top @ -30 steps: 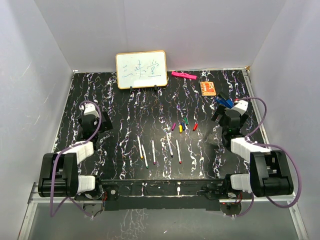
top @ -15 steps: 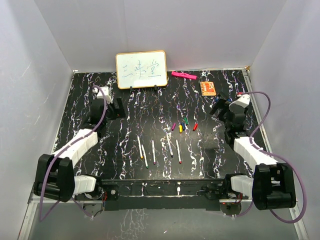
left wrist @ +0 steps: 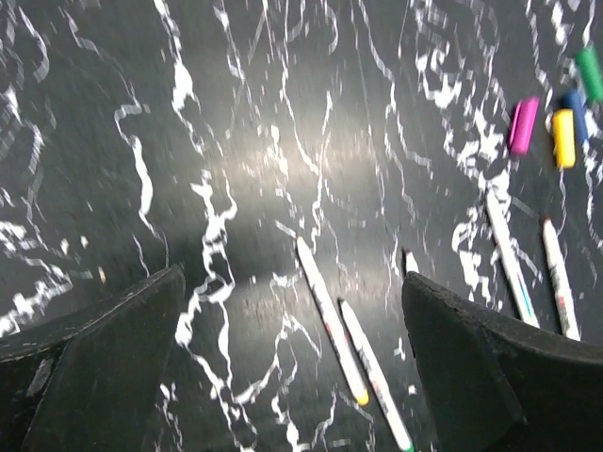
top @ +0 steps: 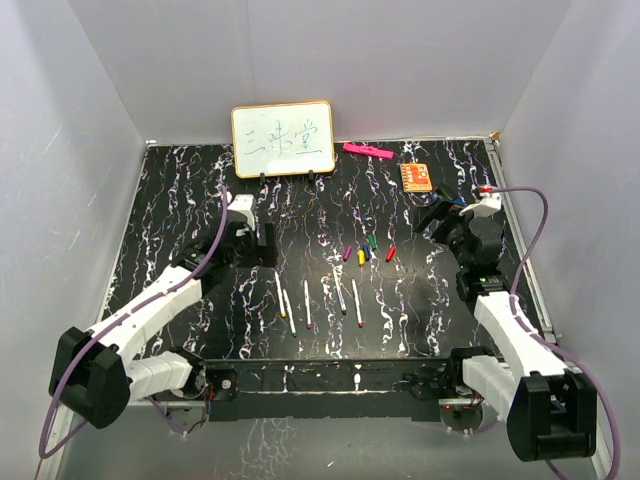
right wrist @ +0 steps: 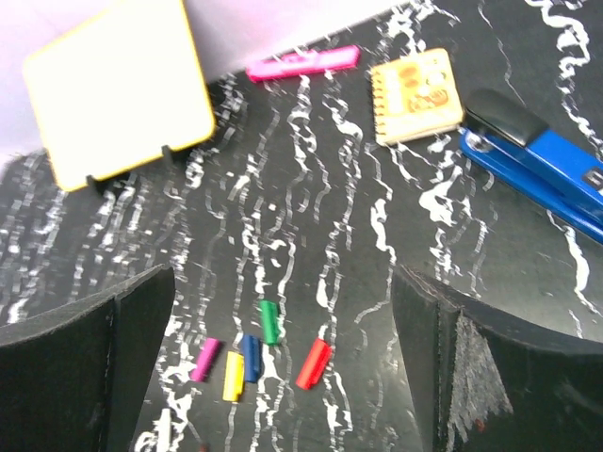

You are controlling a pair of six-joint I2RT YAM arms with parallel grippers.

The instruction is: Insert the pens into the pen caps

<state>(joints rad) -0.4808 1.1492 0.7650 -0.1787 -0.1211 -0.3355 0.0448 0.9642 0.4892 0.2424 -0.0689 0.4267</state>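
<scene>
1. Found the left gripper (top: 262,245) spread wide and holding nothing, hovering near the far ends of the pens (top: 307,303), slightly to their left.
2. Found the right gripper (top: 438,216) likewise spread wide and empty, well to the right of the pen caps (right wrist: 251,358), with a blue stapler (right wrist: 537,165) close by.
3. Counted five pens lying flat in a loose row on the near half of the table, and five caps clustered just beyond them, touching no pen.
4. Judged as the approach stage: no pen or cap taken up yet.
5. Lower the left over the leftmost pen (left wrist: 328,315) and close across the barrel near mid-length, clear of its close neighbour.
6. Take the red cap (right wrist: 314,363) with the right, as lying apart from the other four. Pinch across its short width, leaving the open end exposed.
7. Match tip colour to cap before mating. Cannot read the tip colours with certainty here.
8. Line up both axes in the air, then push straight home.
</scene>
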